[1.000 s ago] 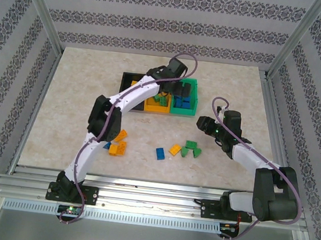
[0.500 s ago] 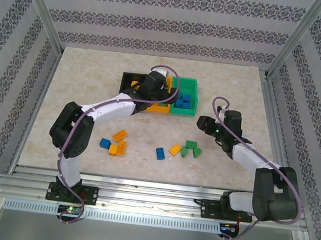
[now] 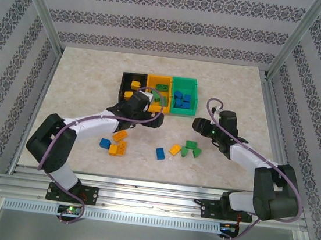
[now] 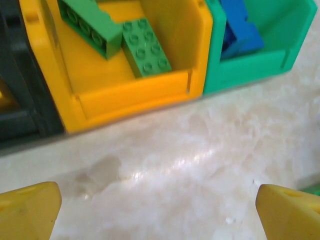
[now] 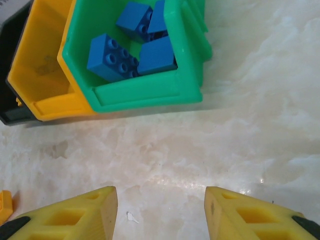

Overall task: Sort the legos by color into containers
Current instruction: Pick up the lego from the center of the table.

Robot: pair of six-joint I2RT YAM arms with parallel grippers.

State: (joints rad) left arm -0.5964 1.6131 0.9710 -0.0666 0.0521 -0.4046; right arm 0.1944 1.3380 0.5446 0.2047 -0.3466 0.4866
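Three joined bins stand at the back middle of the table. The black bin (image 3: 133,75) holds yellow-orange bricks, the orange bin (image 3: 159,79) (image 4: 130,97) holds green bricks (image 4: 145,50), and the green bin (image 3: 196,98) (image 5: 145,92) holds blue bricks (image 5: 107,57). Several loose legos lie on the table nearer the arms: orange bricks (image 3: 120,135), blue ones (image 3: 160,153) and green ones (image 3: 191,144). My left gripper (image 3: 145,102) (image 4: 160,215) is open and empty, low over bare table just in front of the orange bin. My right gripper (image 3: 197,124) (image 5: 160,212) is open and empty, in front of the green bin.
The marble-patterned tabletop (image 3: 82,87) is fenced by aluminium frame posts and patterned walls. An orange brick (image 5: 4,205) peeks in at the left edge of the right wrist view. Open table lies left and right of the bins.
My left arm has drawn back from above the bins and now hangs over the table in front of the orange bin. My right gripper has edged slightly left.
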